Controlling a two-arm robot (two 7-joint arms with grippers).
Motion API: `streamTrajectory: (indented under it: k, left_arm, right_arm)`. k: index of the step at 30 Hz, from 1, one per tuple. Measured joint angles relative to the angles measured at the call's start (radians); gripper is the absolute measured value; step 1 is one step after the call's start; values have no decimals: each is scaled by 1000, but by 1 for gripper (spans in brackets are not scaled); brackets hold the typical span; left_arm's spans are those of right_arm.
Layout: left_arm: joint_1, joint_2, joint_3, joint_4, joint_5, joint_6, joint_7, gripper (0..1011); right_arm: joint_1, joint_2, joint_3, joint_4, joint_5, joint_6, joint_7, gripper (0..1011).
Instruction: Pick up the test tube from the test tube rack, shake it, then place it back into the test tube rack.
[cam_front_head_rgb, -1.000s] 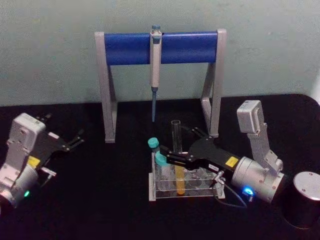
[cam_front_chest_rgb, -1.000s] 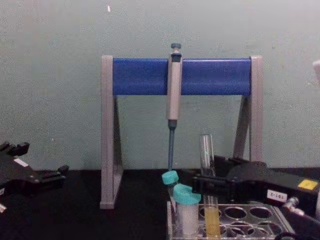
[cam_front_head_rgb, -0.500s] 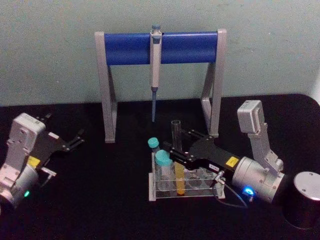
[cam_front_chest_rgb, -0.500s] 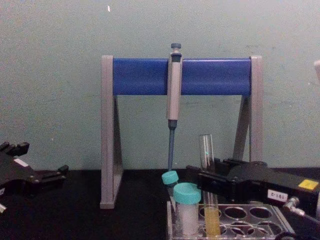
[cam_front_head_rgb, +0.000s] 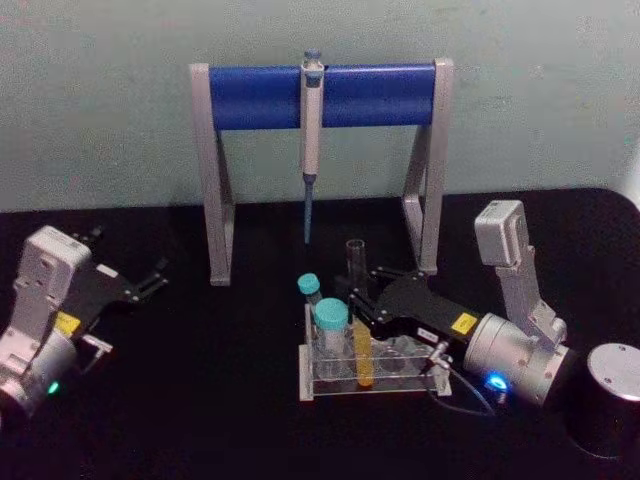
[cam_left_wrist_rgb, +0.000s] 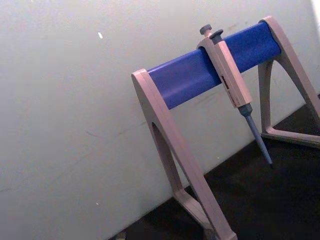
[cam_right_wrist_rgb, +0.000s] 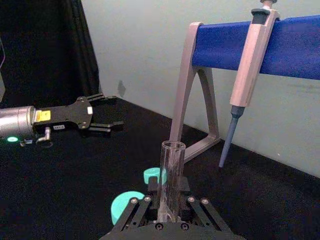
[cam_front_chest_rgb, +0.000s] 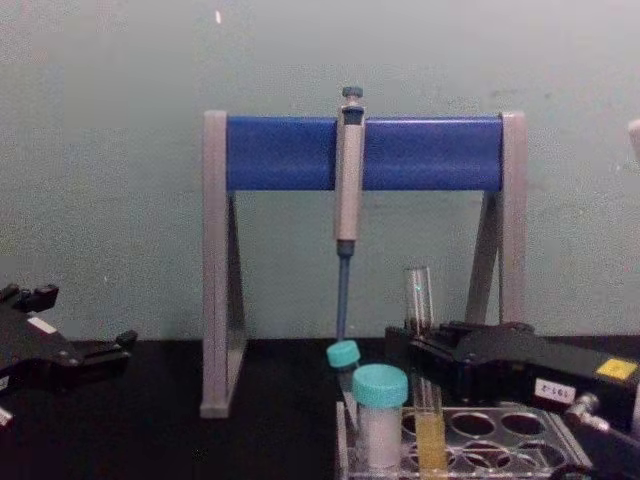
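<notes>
The right gripper (cam_front_head_rgb: 356, 305) has closed around the slim clear glass test tube (cam_front_head_rgb: 356, 262), clamped on it. The tube stands in the low clear plastic rack (cam_front_head_rgb: 325, 388). The left gripper (cam_front_head_rgb: 155, 278) sits parked, fingers apart.

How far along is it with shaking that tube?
Done: the right tool has reached the tube and closed around its middle. In hand: that grip. The tube stands upright in the rack, with its yellow liquid down among the holes, so I cannot tell whether it has been shaken yet. If not, what is left is to lift, shake and put back. The left tool sits open, parked far left.
</notes>
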Motion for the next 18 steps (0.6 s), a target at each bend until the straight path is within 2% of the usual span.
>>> streamTrajectory:
  k: [12, 18]
  left_arm:
    - [0, 0, 0, 0, 0, 0, 0, 1001]
    - [0, 0, 0, 0, 0, 0, 0, 1001]
  right_arm:
    - [0, 0, 0, 0, 0, 0, 0, 233]
    - [-13, -2, 11, 0, 16, -33, 12, 233]
